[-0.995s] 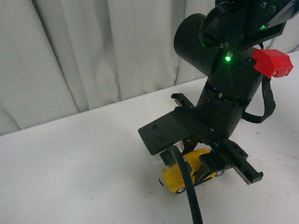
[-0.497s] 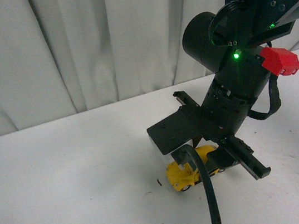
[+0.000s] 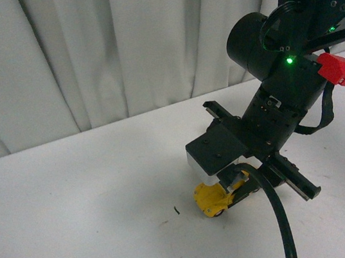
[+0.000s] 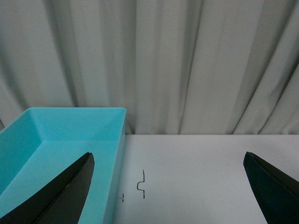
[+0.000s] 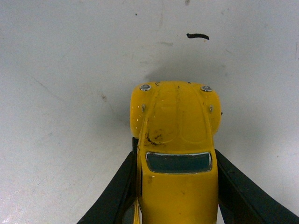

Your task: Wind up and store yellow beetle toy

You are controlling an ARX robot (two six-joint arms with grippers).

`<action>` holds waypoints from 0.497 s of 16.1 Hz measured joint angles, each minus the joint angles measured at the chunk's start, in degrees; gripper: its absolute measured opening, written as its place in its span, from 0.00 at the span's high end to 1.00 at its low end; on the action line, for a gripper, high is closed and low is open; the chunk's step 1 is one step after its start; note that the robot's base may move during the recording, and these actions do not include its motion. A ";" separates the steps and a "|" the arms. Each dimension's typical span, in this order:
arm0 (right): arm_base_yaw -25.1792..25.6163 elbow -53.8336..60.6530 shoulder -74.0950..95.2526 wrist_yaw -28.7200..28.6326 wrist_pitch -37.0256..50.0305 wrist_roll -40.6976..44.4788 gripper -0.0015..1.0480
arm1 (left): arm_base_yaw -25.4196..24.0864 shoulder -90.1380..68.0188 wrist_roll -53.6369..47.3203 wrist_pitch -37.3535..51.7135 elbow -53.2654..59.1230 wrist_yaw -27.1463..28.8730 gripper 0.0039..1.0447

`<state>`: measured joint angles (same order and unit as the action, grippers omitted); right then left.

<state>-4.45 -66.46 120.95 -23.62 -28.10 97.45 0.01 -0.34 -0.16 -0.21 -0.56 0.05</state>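
Observation:
The yellow beetle toy [image 3: 211, 198] rests with its wheels on the white table [image 3: 73, 202], nose pointing left in the front view. My right gripper [image 3: 233, 188] comes down on it from above and is shut on its body. In the right wrist view the toy [image 5: 175, 135] fills the gap, with a black finger [image 5: 117, 191] pressed against each side behind the windscreen; the right gripper [image 5: 176, 186] holds it there. My left gripper [image 4: 170, 196] is open with nothing between its fingertips [image 4: 65, 196], hovering over bare table.
A teal bin [image 4: 46, 149] stands beside the left gripper, by the grey curtain [image 3: 115, 47] at the table's back edge. A short black mark [image 3: 176, 210] lies on the table just ahead of the toy's nose.
The right arm has shifted to the right in the front view with the toy still between its fingers. The black mark ahead of the toy is now farther from its nose.

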 joint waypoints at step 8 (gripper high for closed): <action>8.41 3.48 -1.09 -2.38 0.35 1.33 0.61 | 0.00 0.00 0.00 0.02 0.00 0.00 0.06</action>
<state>3.97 -62.98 119.85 -26.00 -27.75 98.78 0.01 -0.34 -0.16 -0.19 -0.56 0.05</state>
